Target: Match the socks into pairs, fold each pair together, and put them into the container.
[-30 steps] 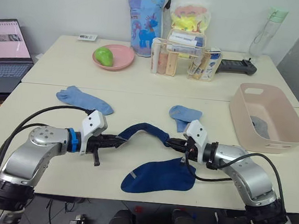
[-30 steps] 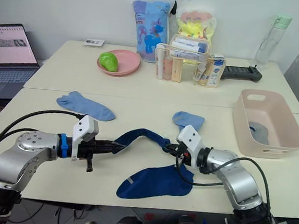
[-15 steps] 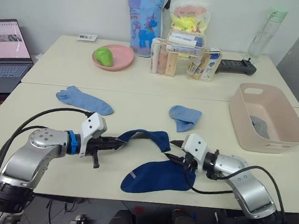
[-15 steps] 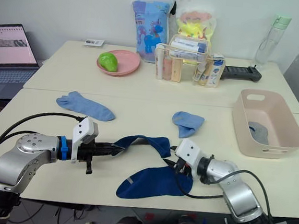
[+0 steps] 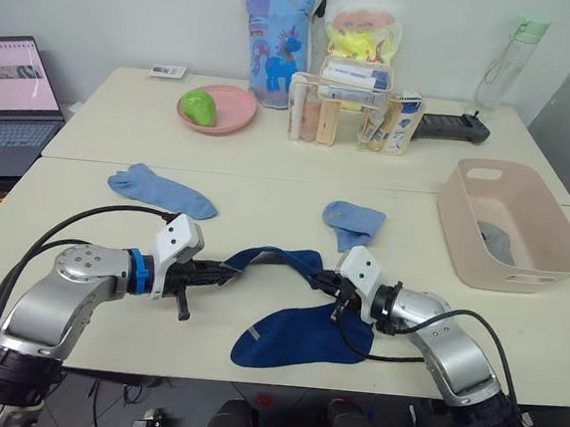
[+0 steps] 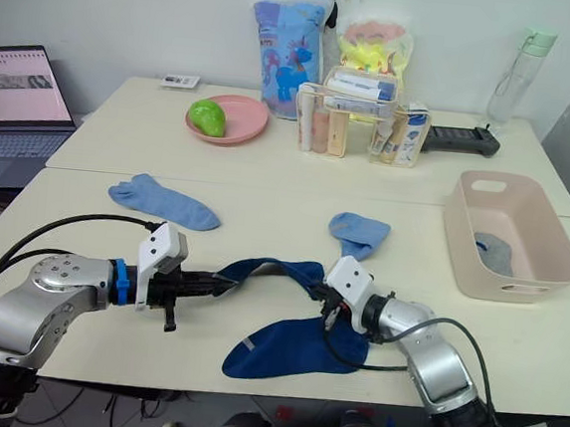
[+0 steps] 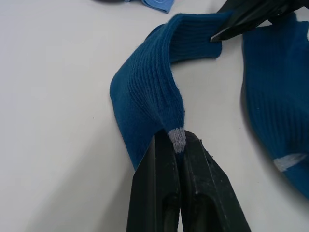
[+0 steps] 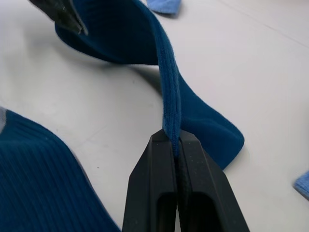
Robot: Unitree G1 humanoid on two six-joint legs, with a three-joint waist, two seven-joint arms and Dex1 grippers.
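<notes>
A navy sock (image 5: 279,261) hangs slack between my two grippers just above the front table. The left gripper (image 5: 228,269) is shut on one end (image 7: 177,139), and the right gripper (image 5: 327,285) is shut on the other edge (image 8: 172,126). The second navy sock (image 5: 304,337) lies flat right below the right gripper, near the front edge. One light blue sock (image 5: 162,190) lies at the left and another (image 5: 352,222) sits behind the right gripper. The container (image 5: 519,281) stands at the right with a grey sock (image 5: 497,242) inside.
On the far table are a pink plate (image 5: 235,117) with a green fruit (image 5: 197,106), a clear organiser of tubes (image 5: 349,114), two printed bags (image 5: 275,43), a bottle (image 5: 505,61) and a black device (image 5: 452,126). A laptop (image 5: 11,90) stands at the far left.
The right gripper has come down and left toward the left gripper, so the held navy sock hangs lower and slacker than a second ago. The left gripper has barely moved.
</notes>
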